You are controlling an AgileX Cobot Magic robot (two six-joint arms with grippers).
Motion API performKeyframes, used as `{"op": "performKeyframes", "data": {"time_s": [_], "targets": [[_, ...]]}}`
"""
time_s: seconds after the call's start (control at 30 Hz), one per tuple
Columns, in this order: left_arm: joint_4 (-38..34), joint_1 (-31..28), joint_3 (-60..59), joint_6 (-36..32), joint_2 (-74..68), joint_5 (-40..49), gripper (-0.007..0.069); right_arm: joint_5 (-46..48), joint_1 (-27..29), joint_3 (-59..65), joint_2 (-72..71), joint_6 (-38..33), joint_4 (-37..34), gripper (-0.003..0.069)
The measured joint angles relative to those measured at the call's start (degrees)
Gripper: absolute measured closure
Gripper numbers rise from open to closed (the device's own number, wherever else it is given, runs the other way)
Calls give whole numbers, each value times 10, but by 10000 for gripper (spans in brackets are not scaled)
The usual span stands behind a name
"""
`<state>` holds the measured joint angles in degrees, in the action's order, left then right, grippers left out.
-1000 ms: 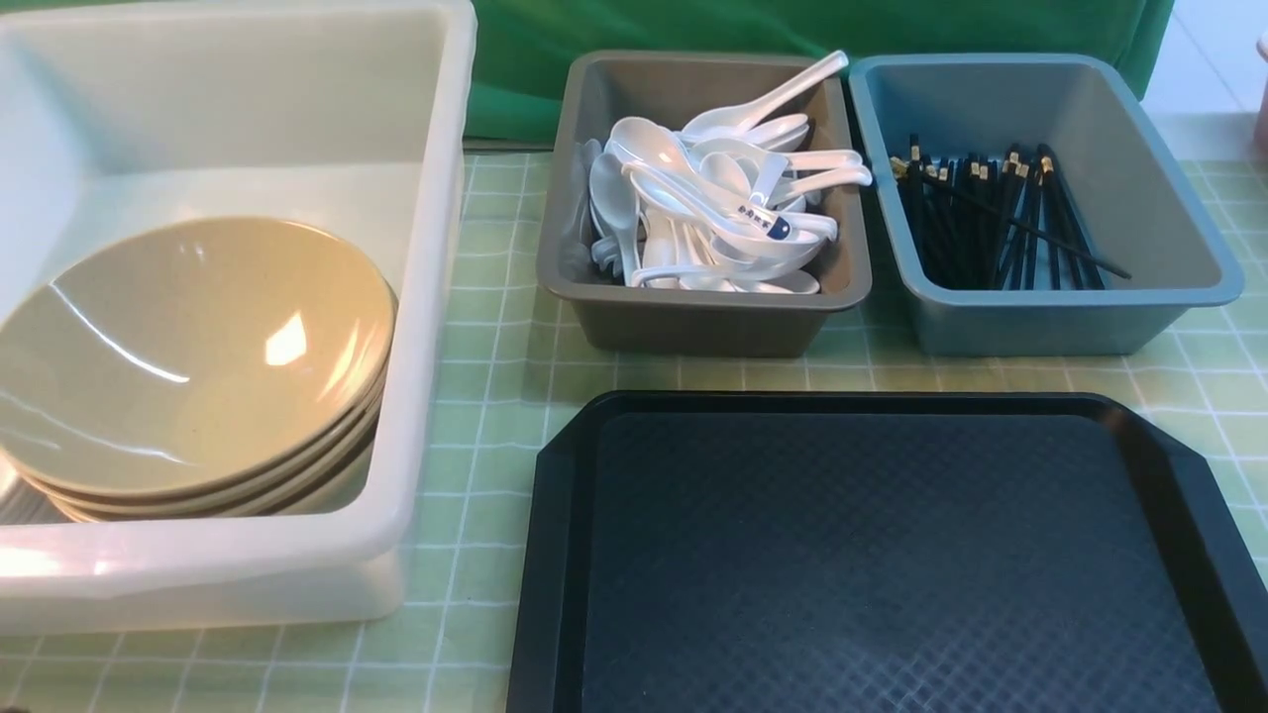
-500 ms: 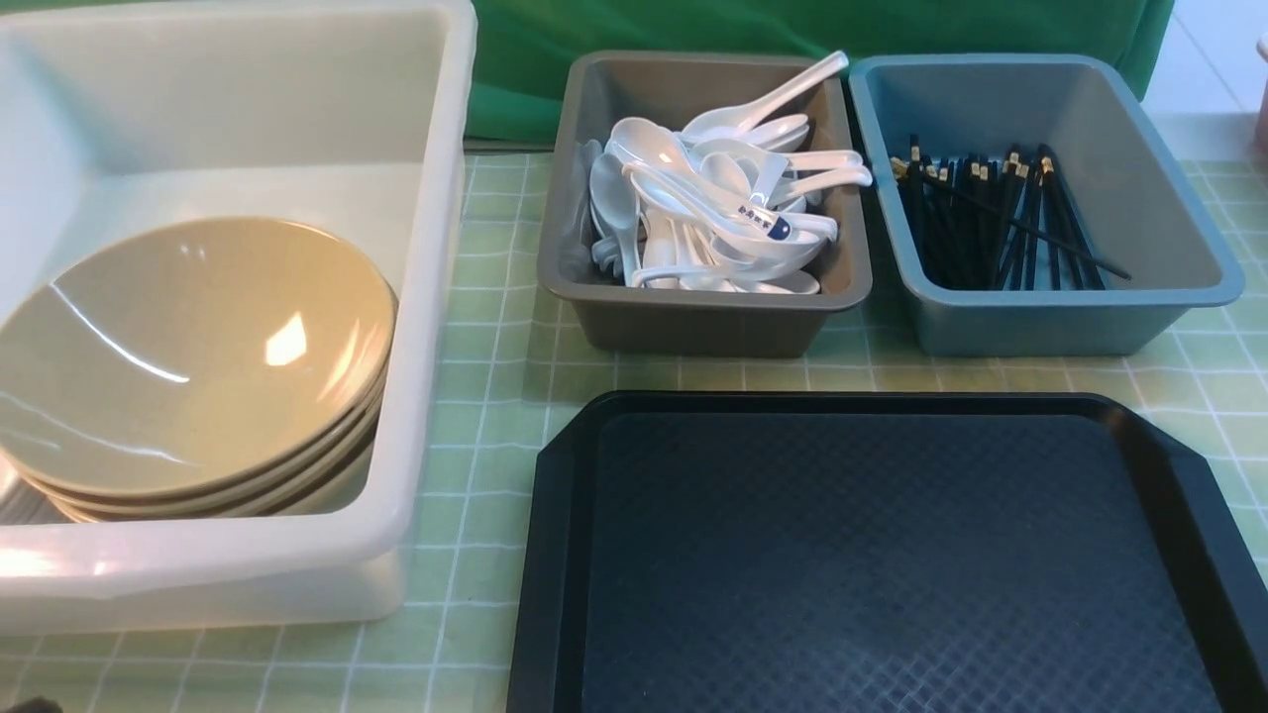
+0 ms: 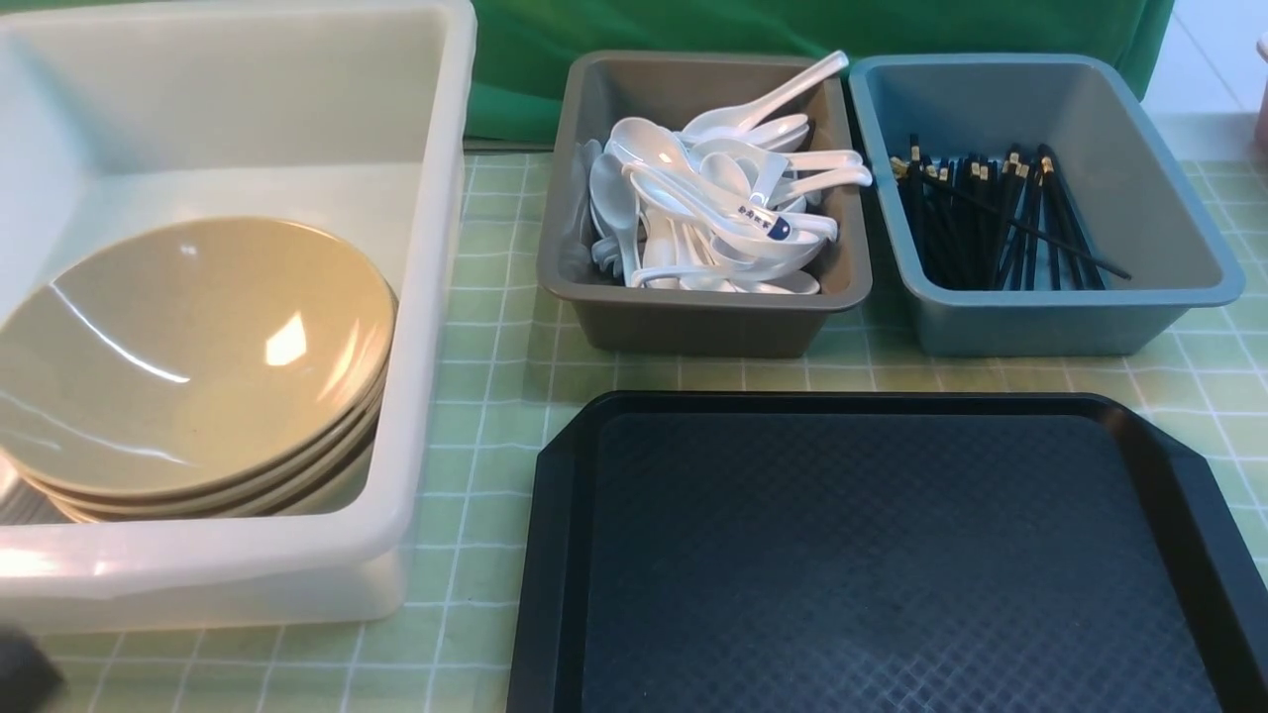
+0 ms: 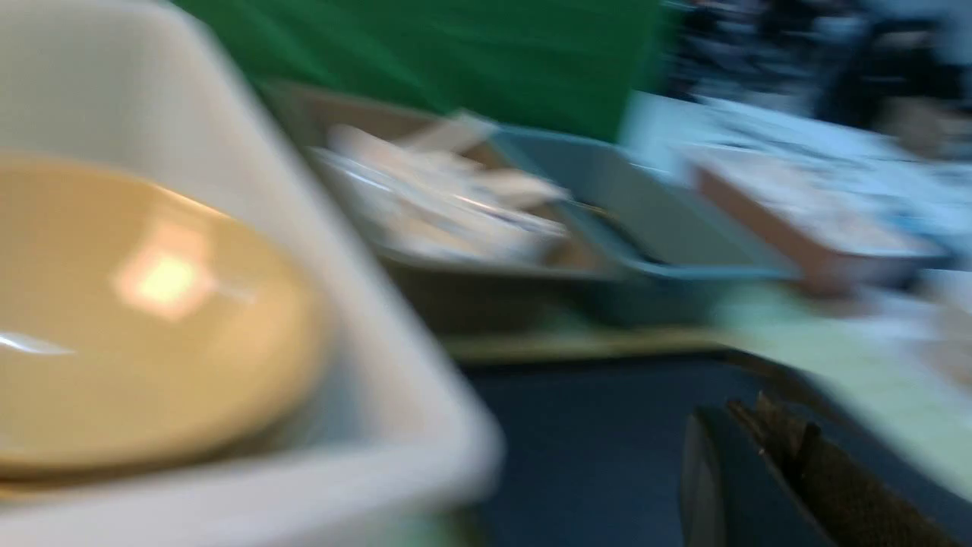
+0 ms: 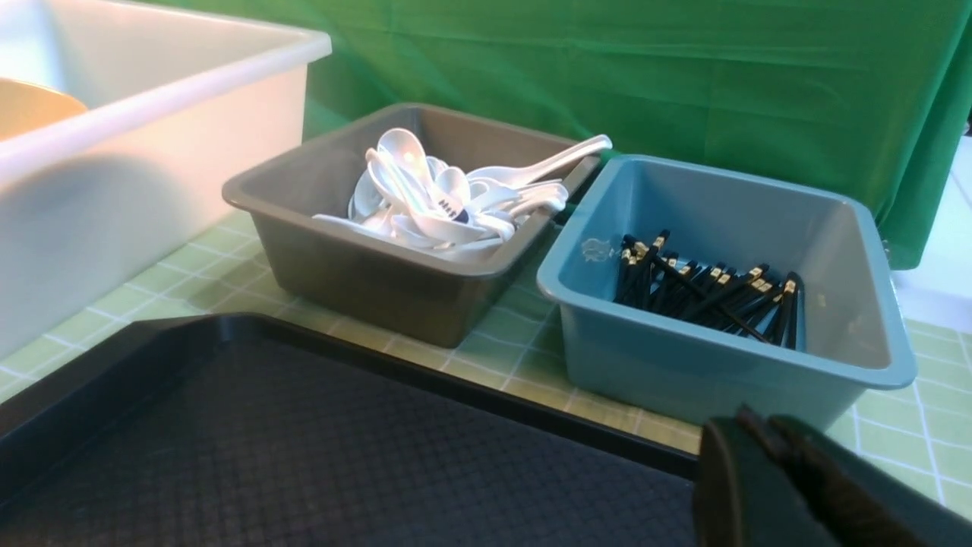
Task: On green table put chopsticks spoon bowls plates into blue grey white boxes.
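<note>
Stacked tan bowls [image 3: 188,356] lie in the white box [image 3: 416,327]. White spoons [image 3: 713,208] fill the grey box [image 3: 693,327]. Black chopsticks [image 3: 1001,223] lie in the blue box [image 3: 1040,322]. My left gripper [image 4: 759,425] is shut and empty, high up near the white box [image 4: 364,304]; its view is blurred, and a dark part of the left arm [image 3: 20,678] shows at the front view's bottom left corner. My right gripper [image 5: 759,429] is shut and empty, high up, short of the tray's far edge, in front of the blue box [image 5: 683,372].
A large black tray [image 3: 872,555] with nothing on it lies in front of the grey and blue boxes. The green checked cloth [image 3: 495,396] covers the table. A green curtain [image 3: 693,25] hangs behind the boxes.
A dark part of the left arm has risen into the bottom left corner of the front view. The boxes and their contents have not moved.
</note>
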<state>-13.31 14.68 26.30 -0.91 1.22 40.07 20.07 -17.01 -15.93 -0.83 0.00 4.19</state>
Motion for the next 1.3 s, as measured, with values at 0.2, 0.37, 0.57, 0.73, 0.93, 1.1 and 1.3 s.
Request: {"op": "performKeyframes", "data": {"time_s": [0.2,0.37,0.57,0.73,0.93,1.1,1.3], "targets": [[161,-54,-116,32,0,-123,626,0,0,0,0,0,0,612],[178,-154,-233,36,-1,-167,626,0,0,0,0,0,0,612],[191,-161,-274,33,-1,-196,626,1,0,0,0,0,0,612],[199,-140,-275,33,-1,-200,626,1,0,0,0,0,0,611],[198,-138,-275,33,-1,-201,626,1,0,0,0,0,0,610],[197,-138,-275,33,-1,-202,626,2,0,0,0,0,0,603],[196,-138,-275,33,-1,-203,626,2,0,0,0,0,0,599]]}}
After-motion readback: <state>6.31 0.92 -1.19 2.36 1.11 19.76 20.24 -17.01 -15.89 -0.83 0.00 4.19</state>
